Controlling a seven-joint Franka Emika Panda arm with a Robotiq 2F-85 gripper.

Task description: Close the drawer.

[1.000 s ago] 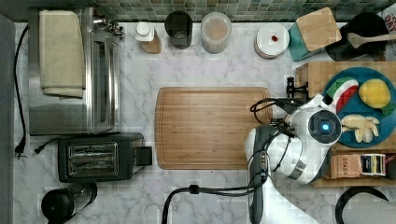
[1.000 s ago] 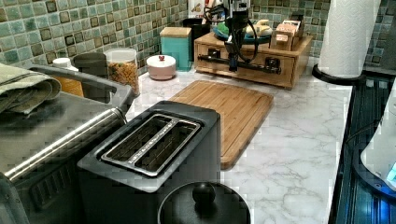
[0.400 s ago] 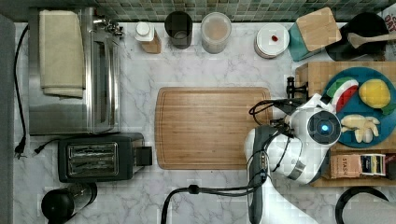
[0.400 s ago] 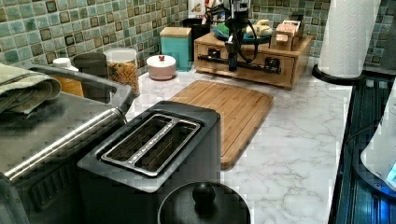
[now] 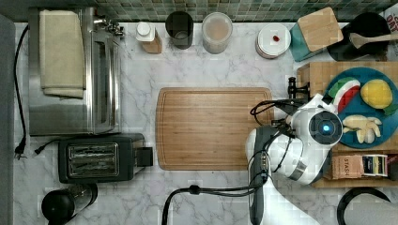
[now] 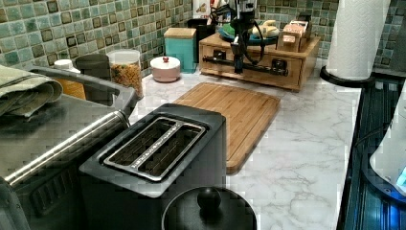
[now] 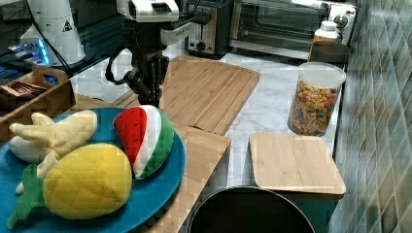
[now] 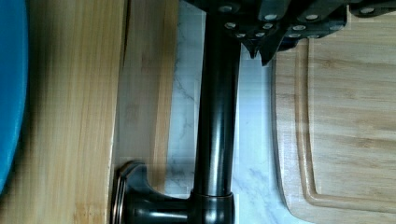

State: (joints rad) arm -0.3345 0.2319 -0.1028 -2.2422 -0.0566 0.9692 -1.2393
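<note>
- The drawer (image 6: 258, 67) sits fully shut under the fruit plate (image 5: 375, 129), beside the board (image 5: 213, 127) on the bench (image 5: 206, 197).
- My gripper (image 7: 148, 94) hangs at the handle (image 8: 217, 116); it is nearly closed.
- I need not push any further; it is flush.
</note>
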